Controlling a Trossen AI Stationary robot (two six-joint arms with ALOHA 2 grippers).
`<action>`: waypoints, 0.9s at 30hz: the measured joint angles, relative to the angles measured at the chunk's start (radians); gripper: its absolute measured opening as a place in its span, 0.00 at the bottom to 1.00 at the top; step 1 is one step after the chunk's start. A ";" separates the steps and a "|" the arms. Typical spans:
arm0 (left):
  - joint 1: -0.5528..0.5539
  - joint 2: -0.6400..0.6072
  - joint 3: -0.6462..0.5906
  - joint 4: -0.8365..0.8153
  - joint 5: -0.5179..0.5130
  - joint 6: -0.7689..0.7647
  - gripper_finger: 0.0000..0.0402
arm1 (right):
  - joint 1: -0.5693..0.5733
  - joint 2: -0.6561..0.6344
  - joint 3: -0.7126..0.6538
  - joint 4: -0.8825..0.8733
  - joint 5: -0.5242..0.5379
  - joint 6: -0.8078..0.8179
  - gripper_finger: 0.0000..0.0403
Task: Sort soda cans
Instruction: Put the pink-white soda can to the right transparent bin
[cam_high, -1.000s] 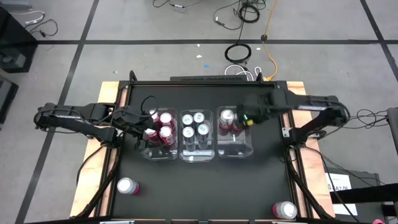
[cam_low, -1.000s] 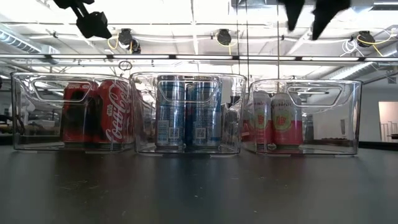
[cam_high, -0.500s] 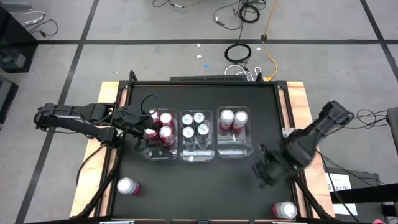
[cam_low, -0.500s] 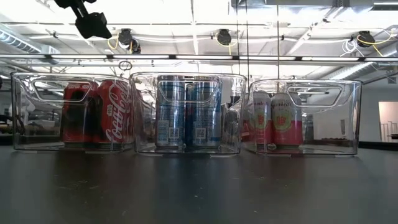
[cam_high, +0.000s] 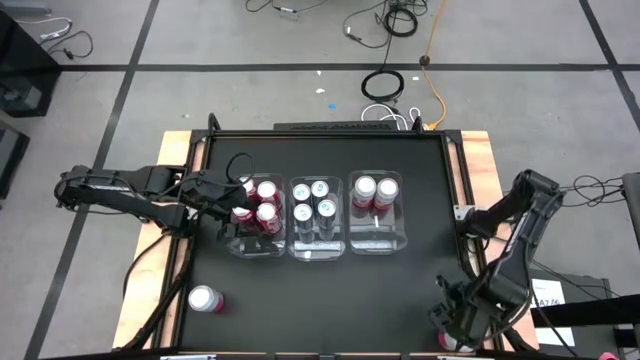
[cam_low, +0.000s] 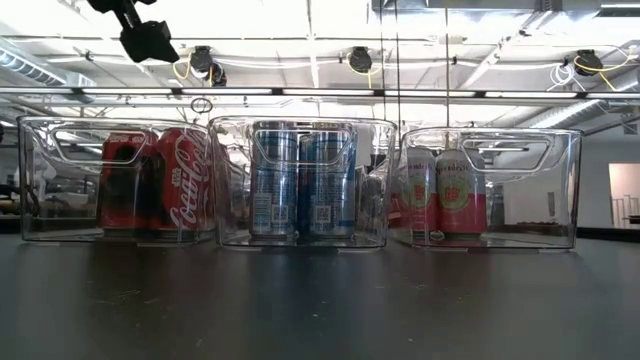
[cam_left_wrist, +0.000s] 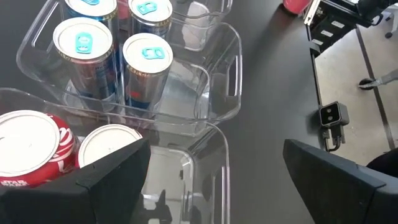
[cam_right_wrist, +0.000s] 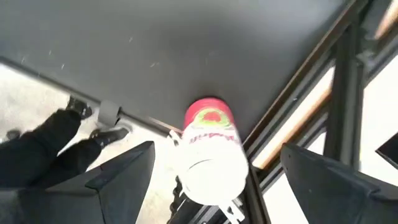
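At the table's near right corner I have the right gripper (cam_high: 452, 325) hanging over a pink can (cam_right_wrist: 211, 149), fingers (cam_right_wrist: 112, 177) spread wide on either side of it without touching; the can stands upright right at the table edge, beside the frame rail (cam_right_wrist: 339, 93). From above the arm covers most of that can. Beyond the edge, in the right wrist view, I see a person's dark trouser legs (cam_right_wrist: 37, 146).

Across the black table (cam_high: 330, 300) three clear bins sit in a row. My left gripper (cam_high: 232, 200) hovers over the left bin (cam_low: 118, 180), jaws released and empty; the left wrist view shows its fingers (cam_left_wrist: 115, 177) apart above two red cans (cam_left_wrist: 31, 146) packed in that bin's far end. The middle bin (cam_low: 302, 180) holds the blue cans (cam_low: 300, 180), four tops with teal tabs visible from above. The right bin (cam_low: 490, 185) holds two pink cans (cam_low: 450, 195) at its far end, with the near half bare.

One more pink can (cam_high: 205, 299) stands alone near the table's front left corner, well apart from the bins and from both grippers.
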 joint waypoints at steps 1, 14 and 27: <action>0.000 0.000 0.000 0.002 0.000 0.000 0.93 | 0.002 0.005 0.000 0.012 0.000 -0.007 0.84; 0.000 0.000 0.001 0.015 -0.003 0.000 0.93 | 0.009 0.120 -0.002 0.059 -0.153 -0.246 0.84; 0.000 0.000 0.001 0.014 -0.003 -0.009 0.93 | 0.010 0.164 -0.055 0.189 -0.241 -0.292 0.84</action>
